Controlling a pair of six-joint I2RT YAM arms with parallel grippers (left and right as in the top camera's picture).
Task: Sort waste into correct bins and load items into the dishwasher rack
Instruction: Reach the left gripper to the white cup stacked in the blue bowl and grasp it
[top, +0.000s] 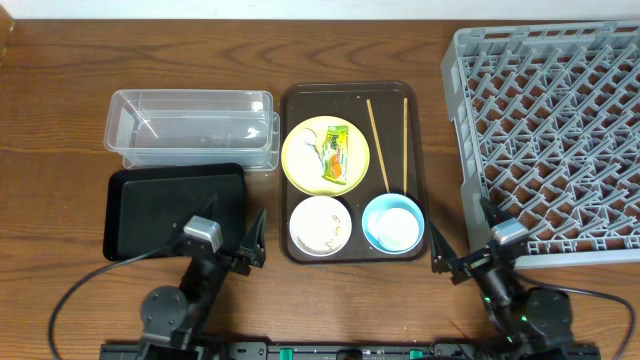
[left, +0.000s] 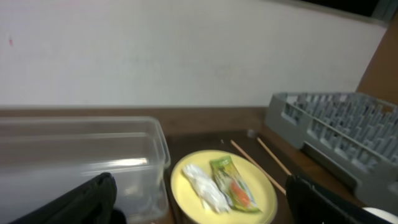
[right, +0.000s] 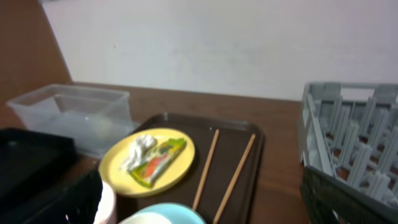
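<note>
By the look of things the job had hardly begun, if at all. The dishwasher rack (top: 560, 130) stood bare at the right of the bench, and neither the clear tub (top: 190, 125) nor the black tray (top: 150, 210) beside it showed any waste inside. Everything to be sorted sat on the brown serving tray (top: 300, 100) in the middle. The pale-yellow plate (top: 300, 165) carried the snack wrapper (top: 337, 153) with the white crumpled scrap (top: 312, 145) just beside it. The chopsticks (top: 405, 140) lay to the plate's right. The white bowl (top: 320, 225) and the light-blue bowl (top: 393, 222) were at the tray's near edge. The white bowl showed faint marks that might have been food grains, too small to tell. Something white sat in the blue bowl, perhaps the cup. The left hand (top: 228, 235) hung over the black tray's near corner and the right hand (top: 465, 240) between serving tray and rack, each with fingers spread wide and holding nothing. All the waste and every dish was left to move
</note>
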